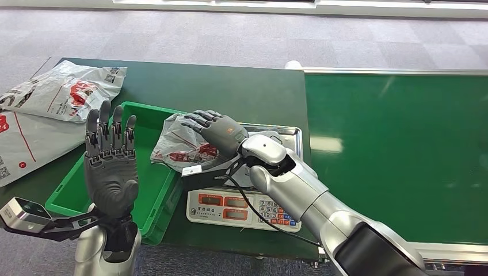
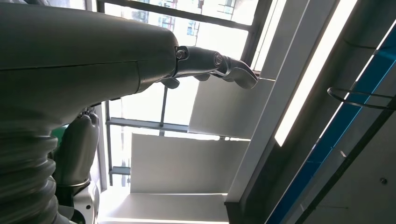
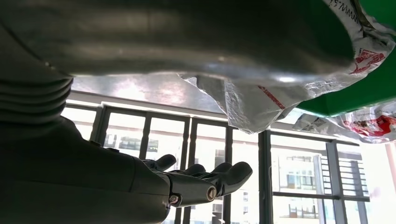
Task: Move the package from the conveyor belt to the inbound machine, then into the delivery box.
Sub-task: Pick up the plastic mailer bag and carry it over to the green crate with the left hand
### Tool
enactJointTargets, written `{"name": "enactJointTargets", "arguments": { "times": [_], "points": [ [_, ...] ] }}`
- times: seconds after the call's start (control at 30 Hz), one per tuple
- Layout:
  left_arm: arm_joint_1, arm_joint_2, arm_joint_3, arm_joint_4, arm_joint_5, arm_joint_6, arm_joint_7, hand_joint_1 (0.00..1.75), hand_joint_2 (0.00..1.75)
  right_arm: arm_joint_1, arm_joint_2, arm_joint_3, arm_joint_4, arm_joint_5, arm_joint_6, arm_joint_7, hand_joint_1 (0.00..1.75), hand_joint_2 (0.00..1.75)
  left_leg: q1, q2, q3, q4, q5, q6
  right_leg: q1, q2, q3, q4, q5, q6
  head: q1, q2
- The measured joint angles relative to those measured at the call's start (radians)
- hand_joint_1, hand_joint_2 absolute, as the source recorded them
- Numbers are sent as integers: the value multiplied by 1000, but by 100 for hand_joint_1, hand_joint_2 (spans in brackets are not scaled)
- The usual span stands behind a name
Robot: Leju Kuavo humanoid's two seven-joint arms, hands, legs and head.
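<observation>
The package (image 1: 181, 146), a crumpled white bag with red print, lies tilted across the scale's steel tray (image 1: 290, 133) and the right rim of the green delivery box (image 1: 151, 202). My right hand (image 1: 218, 133) is open at the package, fingers (image 1: 197, 119) extended, not gripping it. My left hand (image 1: 110, 172) stands upright over the box's near left corner, fingers (image 1: 109, 129) spread and empty; its fingers (image 2: 219, 67) point up toward the ceiling in the left wrist view.
The scale's keypad and displays (image 1: 239, 210) face me below the tray. Two more printed bags (image 1: 66, 89) (image 1: 26, 141) lie on the dark table at the left. The green conveyor belt (image 1: 397, 149) fills the right side, bare.
</observation>
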Motion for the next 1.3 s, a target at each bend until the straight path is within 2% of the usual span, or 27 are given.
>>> {"name": "enactJointTargets", "arguments": {
  "times": [0.8, 1.17, 1.3],
  "points": [
    [12, 6, 0, -5, -15, 3, -5, 0, 175, -5, -11, 0, -20, -41, 13, 7, 0, 0, 0, 0, 0, 0, 0, 0, 0, 0, 0, 0, 0, 0, 0, 0],
    [12, 13, 0, -5, -33, 36, -9, 0, 175, -3, -80, -3, -149, -71, 12, 27, 0, 0, 0, 0, 0, 0, 0, 0, 0, 1, 0, 0, 0, 0, 0, 0],
    [11, 18, 0, -7, -118, 88, -14, 0, 175, 7, -102, -10, -198, -73, 20, 24, 0, 0, 0, 0, 0, 0, 0, 0, 0, 1, -1, 0, 0, 0, 0, 0]
  ]
}}
